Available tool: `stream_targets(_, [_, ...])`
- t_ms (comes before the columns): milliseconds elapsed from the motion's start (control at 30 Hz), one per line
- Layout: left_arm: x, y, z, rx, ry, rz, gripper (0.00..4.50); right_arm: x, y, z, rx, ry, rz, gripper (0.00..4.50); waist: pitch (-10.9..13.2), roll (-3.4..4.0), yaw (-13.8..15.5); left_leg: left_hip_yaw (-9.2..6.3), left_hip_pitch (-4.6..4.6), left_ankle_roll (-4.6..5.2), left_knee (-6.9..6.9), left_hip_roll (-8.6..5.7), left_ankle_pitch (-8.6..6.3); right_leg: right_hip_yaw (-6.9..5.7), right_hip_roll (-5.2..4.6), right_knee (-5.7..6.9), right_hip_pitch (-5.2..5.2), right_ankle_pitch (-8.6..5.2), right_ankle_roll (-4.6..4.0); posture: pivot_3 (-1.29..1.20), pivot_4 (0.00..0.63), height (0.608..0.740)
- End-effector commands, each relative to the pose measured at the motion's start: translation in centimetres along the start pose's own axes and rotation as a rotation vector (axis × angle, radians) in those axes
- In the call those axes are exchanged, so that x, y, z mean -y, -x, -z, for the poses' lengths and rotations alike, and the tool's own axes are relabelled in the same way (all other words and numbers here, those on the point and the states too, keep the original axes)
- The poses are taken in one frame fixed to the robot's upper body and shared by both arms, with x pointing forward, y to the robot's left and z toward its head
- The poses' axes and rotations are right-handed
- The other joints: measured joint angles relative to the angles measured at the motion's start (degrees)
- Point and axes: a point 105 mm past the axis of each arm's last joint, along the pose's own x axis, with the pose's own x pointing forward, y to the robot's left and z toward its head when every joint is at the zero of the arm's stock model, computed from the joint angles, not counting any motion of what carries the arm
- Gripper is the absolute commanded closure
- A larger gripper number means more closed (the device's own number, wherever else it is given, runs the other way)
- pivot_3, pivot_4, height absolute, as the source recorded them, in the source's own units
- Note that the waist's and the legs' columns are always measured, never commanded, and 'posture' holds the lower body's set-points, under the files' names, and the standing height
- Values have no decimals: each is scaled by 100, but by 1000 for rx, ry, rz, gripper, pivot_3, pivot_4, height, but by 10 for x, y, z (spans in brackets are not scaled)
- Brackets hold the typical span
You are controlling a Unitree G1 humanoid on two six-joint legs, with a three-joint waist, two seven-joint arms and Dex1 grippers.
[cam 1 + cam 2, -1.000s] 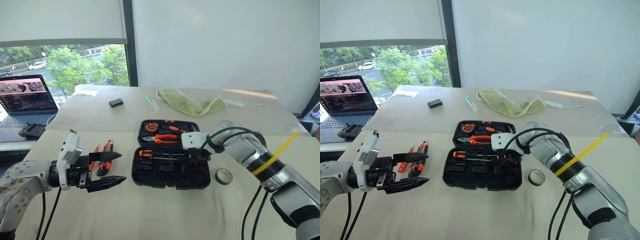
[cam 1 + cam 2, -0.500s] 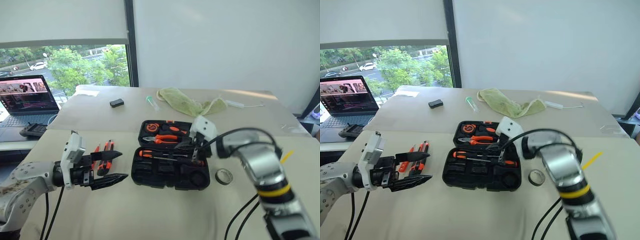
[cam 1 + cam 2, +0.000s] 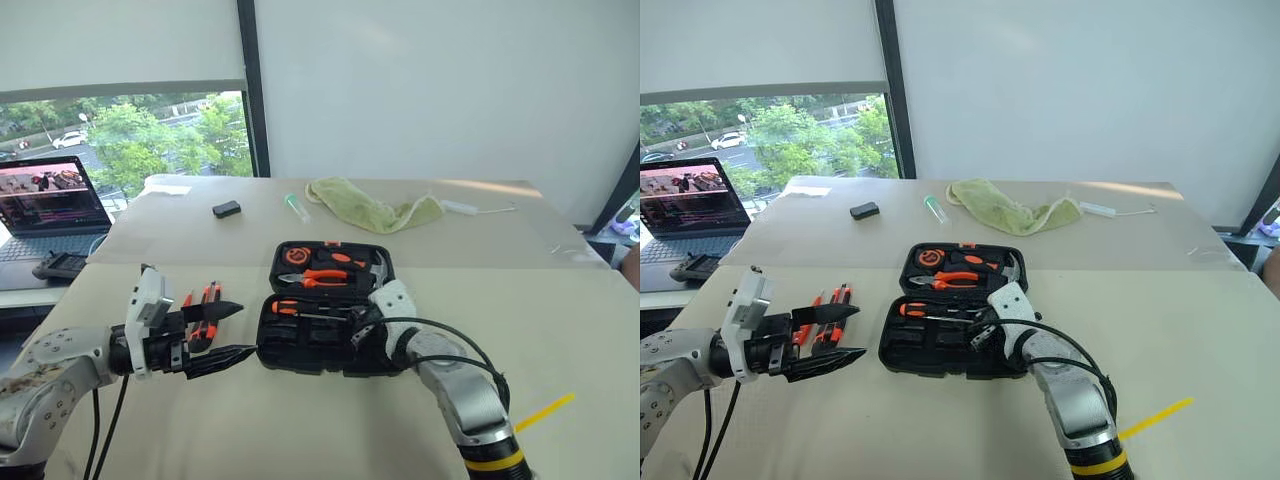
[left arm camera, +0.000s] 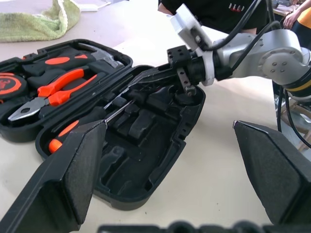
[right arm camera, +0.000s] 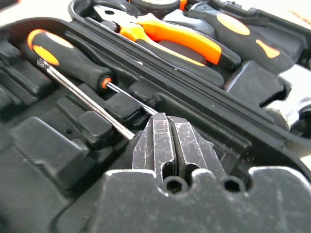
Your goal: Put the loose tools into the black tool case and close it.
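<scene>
The black tool case lies open in the middle of the table. Pliers, a hammer and a tape measure fill its far half. Two orange-and-black screwdrivers rest in the near half. My right gripper is shut with nothing between its fingertips, low over the near half by the screwdrivers' shafts. Left of the case lie loose tools with orange and black handles, partly hidden behind my left gripper. It hovers open above the table, pointing at the case.
At the far left a laptop stands with a controller in front of it. A small black box, a clear tube and a green cloth lie beyond the case. A yellow strip lies near right. A person stands past the table.
My right arm has swung down toward the near side and rolled. Its gripper has shut and sunk lower over the case's near half. The left arm has stayed put.
</scene>
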Motion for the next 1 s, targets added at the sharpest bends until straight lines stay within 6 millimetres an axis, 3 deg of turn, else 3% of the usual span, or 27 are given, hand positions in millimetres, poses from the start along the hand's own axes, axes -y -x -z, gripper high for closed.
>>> stream_targets(33, [1,1,-6,7,-42,3,0,-30,-4,45,-201,51,-164,4452,-4,-6,-6,-1,19,3,-5,3,-2,-2,0,-3,19,-4,-2,0,150,740])
stream_targets(133, [2,0,-4,3,-40,1,0,-31,-4,59,-271,127,-201,4452,-37,-53,-6,2,79,-1,-56,2,0,2,-2,-13,52,-14,-14,0,150,740])
stream_targets(200, [3,0,-2,-5,-42,-1,0,-25,-4,57,-256,162,-189,4452,-63,-79,-1,0,91,-13,-82,6,7,0,1,-12,52,-24,-28,0,150,740])
stream_targets(267, [2,1,0,-19,-49,-14,0,-15,2,32,-131,142,-156,4452,-71,-90,8,-3,92,-25,-87,17,5,-6,9,-8,51,-33,-39,0,150,740])
stream_targets(333, [0,6,2,-28,-47,-31,0,-13,26,-16,164,32,-203,4452,-73,-95,37,-3,86,-27,-87,20,5,-5,9,-8,46,-33,-41,0,150,740])
stream_targets(400, [-2,11,5,-45,-49,-42,0,-6,50,-38,275,-7,-200,4452,-51,-70,71,-8,70,-24,-88,22,3,-10,7,-12,38,-37,-35,0,150,740])
stream_targets(567, [-19,21,15,-61,-18,-146,0,-13,90,-56,363,31,-313,2986,-28,-41,33,-5,44,-21,-82,16,1,-4,-2,-11,16,-33,-28,0,150,740])
stream_targets(700, [-59,30,24,-84,71,-477,0,-20,125,-66,369,36,-478,1573,-17,-38,56,-8,56,-19,-84,23,0,-9,1,-13,28,-35,-31,0,150,740])
stream_targets(767, [-81,39,41,-295,152,-682,0,-22,141,-68,349,51,-546,875,-3,-59,116,-9,55,-18,-82,19,1,-8,-3,-12,29,-33,-28,0,150,740])
stream_targets(833, [-93,43,44,-401,218,-800,0,-21,149,-70,342,63,-564,231,7,-85,137,-16,57,-18,-78,20,1,-12,4,-11,36,-31,-25,0,150,740])
stream_targets(867, [-97,42,44,-429,255,-817,0,-20,152,-71,345,71,-560,18,10,-98,149,-18,57,-18,-78,20,1,-12,5,-11,37,-30,-25,0,150,740])
stream_targets(1000, [-112,42,42,-520,345,-885,0,-16,156,-75,356,108,-538,18,14,-108,158,-16,56,-18,-80,11,1,-8,2,-11,34,-29,-20,0,150,740])
